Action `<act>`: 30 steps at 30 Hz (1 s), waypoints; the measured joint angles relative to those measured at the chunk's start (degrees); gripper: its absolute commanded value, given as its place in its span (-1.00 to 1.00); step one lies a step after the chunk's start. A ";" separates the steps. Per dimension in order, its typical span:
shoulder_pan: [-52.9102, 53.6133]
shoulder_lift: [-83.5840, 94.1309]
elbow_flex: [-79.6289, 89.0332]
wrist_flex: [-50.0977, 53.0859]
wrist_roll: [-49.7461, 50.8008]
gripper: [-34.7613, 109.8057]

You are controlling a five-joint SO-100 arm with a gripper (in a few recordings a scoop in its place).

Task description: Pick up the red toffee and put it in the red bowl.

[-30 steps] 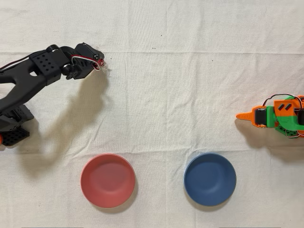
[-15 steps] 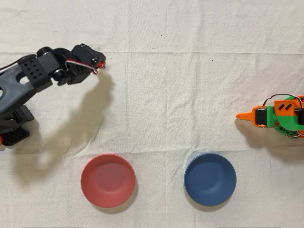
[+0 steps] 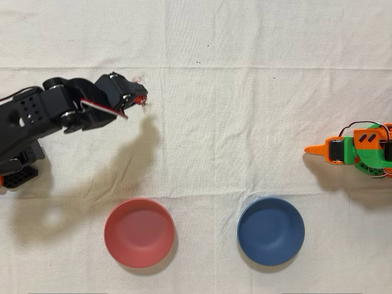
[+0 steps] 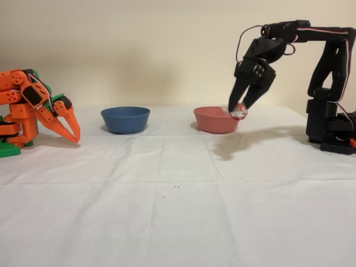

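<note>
The black arm's gripper is raised above the cloth and shut on the red toffee, a tiny red candy with clear crinkly wrapper ends. From above, the gripper with the red toffee at its tips hangs at the upper left, well behind the red bowl. In the fixed view the toffee hangs in front of the near-right rim of the red bowl. The coral bowl holds nothing that I can see.
A dark blue bowl stands right of the red one in the overhead view, and left of it as the blue bowl in the fixed view. The idle orange arm rests at the right edge. White cloth covers the table.
The gripper has risen and moved a little to the right in the overhead view with the toffee held in it. Its shadow has shifted right. The bowls have not moved.
</note>
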 measured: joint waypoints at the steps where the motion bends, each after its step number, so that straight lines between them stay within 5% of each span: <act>1: 0.62 0.18 -0.88 0.44 -0.26 -0.41; 30: 30.06 -7.03 -18.90 3.34 -8.35 -0.41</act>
